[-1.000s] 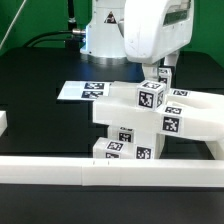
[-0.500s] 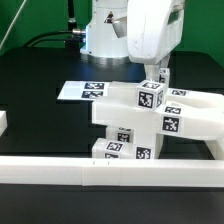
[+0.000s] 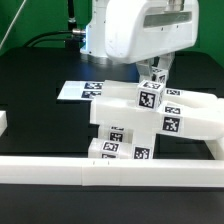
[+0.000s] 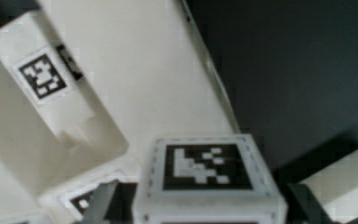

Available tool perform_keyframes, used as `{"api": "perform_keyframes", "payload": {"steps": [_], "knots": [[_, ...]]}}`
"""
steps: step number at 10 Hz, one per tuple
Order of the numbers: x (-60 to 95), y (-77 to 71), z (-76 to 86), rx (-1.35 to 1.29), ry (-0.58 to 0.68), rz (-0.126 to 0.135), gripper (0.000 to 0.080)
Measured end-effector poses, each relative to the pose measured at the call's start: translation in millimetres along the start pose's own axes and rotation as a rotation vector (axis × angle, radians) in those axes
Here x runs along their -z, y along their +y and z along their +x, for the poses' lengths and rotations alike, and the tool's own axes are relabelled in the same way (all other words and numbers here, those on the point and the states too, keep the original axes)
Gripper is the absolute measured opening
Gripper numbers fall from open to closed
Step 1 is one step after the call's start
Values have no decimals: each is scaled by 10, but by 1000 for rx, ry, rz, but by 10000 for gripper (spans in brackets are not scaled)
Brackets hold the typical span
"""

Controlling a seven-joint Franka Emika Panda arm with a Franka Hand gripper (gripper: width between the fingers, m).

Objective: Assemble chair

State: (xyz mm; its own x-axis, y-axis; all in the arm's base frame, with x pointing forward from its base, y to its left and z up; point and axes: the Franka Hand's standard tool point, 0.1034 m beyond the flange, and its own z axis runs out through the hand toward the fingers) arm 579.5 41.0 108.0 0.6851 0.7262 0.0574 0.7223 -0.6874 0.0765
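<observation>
The partly built white chair [image 3: 125, 128] stands against the front rail, several of its faces carrying tags. A short tagged post [image 3: 150, 97] stands on top of it, slightly tilted. My gripper [image 3: 156, 74] comes down from above and is shut on this post. In the wrist view the post [image 4: 202, 165] fills the space between my dark fingers [image 4: 101, 203], one on each side, with my gripper [image 4: 204, 206] around it. A larger tagged chair part [image 4: 51, 80] lies beside it. The arm's white body hides the area behind the post.
A long white border rail [image 3: 110, 172] runs along the front. The marker board [image 3: 80, 90] lies flat behind the chair on the exterior view's left. A small white piece [image 3: 3, 122] sits at the left edge. The robot base [image 3: 100, 40] and cables stand at the back.
The arm's wrist has turned and its white body now swings further to the exterior view's right. The post's tag has rotated slightly with it. The chair body has turned slightly.
</observation>
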Motion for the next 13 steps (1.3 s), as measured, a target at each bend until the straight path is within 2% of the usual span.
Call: {"api": "perform_keyframes", "payload": {"steps": [6,8,11,12,13], "knots": [[0,3,-5,-394,4,-1,269],[-9,46,-80,-694,17,12,269],[1,-8,-5,-1087,21,18,269],[0,-29,16,-1168,22,26,338],[-6,-28,11,-1146,21,26,338]]}}
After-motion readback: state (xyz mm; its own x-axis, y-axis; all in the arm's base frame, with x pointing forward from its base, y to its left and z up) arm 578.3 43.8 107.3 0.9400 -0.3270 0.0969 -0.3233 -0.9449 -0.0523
